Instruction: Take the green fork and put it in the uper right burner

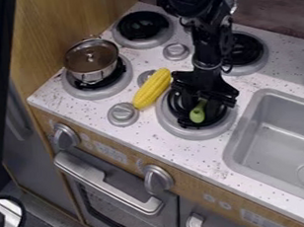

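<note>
Green fork (197, 114) at lower right burner (186, 132), under end effector (206, 100); open or gripping, cannot tell. Corn (152, 88) just left. Lidded pot (91, 62) on lower left burner (102, 93). Arm (207, 44) partly hides upper right burner (250, 49).

The black arm (202, 17) extends above the gripper (204, 89); the wrist (208, 59) sits directly over it. Gripper orientation: pointed downward.
</note>
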You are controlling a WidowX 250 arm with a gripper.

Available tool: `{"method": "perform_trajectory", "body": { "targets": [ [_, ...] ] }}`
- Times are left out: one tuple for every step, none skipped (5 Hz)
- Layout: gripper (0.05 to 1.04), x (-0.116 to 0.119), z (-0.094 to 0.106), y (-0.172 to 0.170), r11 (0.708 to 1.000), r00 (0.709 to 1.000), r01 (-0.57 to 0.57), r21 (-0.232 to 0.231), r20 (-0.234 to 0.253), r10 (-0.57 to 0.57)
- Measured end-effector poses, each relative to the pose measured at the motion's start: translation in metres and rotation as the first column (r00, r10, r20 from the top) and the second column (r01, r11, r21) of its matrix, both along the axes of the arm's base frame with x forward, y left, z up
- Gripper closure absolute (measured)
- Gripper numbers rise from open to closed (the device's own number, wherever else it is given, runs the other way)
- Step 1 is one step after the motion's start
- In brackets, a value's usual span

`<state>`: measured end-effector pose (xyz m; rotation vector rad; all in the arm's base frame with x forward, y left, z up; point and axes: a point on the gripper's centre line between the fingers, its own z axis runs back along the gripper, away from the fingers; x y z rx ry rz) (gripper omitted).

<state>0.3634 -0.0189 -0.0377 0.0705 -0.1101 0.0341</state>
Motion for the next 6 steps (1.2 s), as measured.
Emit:
{"method": "perform_trajectory", "body": {
  "targets": [
    [0.739, 0.003, 0.002, 0.001, 1.000, 1.000, 0.016, 0.012, 0.008, -0.016],
    [0.739, 0.034, 0.022, -0.003, 0.998, 0.994, 0.060, 0.001, 0.093, -0.060],
    [0.739, 0.070, 0.030, -0.009, 0.997, 0.988, 0.080, 0.000, 0.135, -0.080],
    [0.739, 0.106, 0.033, -0.021, 0.992, 0.976, 0.123, -0.003, 0.184, -0.120],
    [0.739, 0.132, 0.020, -0.030, 0.988, 0.969, 0.154, -0.002, 0.196, -0.151],
    [0.739, 0.151, 0.015, -0.030, 0.988, 0.967, 0.153, 0.011, 0.203, -0.152]
  ]
}}
